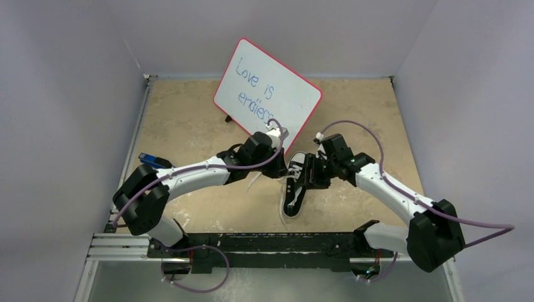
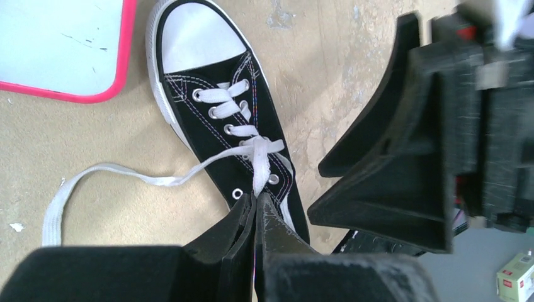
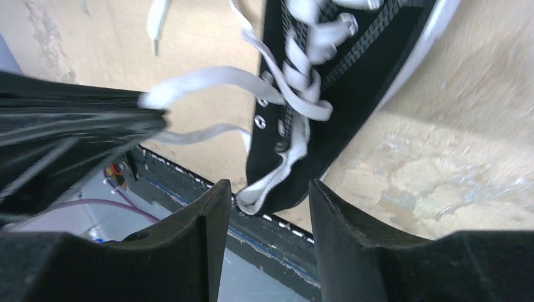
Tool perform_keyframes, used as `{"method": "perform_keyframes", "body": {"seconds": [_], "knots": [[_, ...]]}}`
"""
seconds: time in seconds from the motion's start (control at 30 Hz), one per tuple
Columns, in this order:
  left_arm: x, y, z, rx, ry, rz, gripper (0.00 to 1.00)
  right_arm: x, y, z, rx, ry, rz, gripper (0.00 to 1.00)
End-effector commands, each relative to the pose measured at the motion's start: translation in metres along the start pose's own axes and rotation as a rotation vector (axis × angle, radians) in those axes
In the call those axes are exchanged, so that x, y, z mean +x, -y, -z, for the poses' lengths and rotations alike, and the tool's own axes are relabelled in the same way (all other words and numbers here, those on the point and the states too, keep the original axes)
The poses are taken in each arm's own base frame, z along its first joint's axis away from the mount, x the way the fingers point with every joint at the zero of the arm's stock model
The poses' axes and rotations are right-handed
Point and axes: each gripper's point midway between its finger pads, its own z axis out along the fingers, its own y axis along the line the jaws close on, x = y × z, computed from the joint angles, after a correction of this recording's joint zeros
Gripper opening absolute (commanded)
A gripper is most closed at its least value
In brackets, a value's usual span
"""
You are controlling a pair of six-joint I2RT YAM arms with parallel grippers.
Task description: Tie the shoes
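Left gripper pinches one white lace tight; right gripper, fingers apart, should gently close on the loose loop.

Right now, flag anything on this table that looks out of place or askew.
The sneaker is untied: one white lace trails loose over the table, another is pinched in the left gripper. Also odd here: a whiteboard set askew behind it and a small blue tool at the left edge.
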Motion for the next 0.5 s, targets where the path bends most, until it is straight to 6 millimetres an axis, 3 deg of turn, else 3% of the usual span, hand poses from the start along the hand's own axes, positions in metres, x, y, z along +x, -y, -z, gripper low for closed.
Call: {"method": "perform_keyframes", "body": {"seconds": [0.0, 0.13, 0.23, 0.27, 0.3, 0.37, 0.47], "knots": [[-0.022, 0.014, -0.004, 0.049, 0.019, 0.066, 0.0, -0.021, -0.008, 0.019, 0.024, 0.051, 0.223, 0.51], [-0.022, 0.015, -0.007, 0.054, -0.002, 0.073, 0.0, -0.028, -0.023, 0.022, -0.052, 0.105, 0.252, 0.51], [-0.022, 0.011, -0.007, 0.038, -0.007, 0.064, 0.0, -0.049, -0.008, 0.024, 0.06, 0.15, 0.224, 0.5], [-0.021, 0.01, -0.006, 0.034, -0.012, 0.061, 0.0, -0.054, -0.006, 0.023, 0.069, 0.143, 0.224, 0.47], [-0.021, 0.008, -0.006, 0.029, -0.014, 0.064, 0.0, -0.054, -0.008, 0.023, 0.054, 0.122, 0.235, 0.33], [-0.022, 0.008, -0.006, 0.034, -0.01, 0.076, 0.0, -0.058, -0.028, 0.02, -0.052, 0.13, 0.301, 0.24], [-0.025, 0.011, -0.008, 0.052, -0.005, 0.076, 0.0, -0.041, -0.065, 0.018, -0.265, 0.135, 0.39, 0.28]]}}
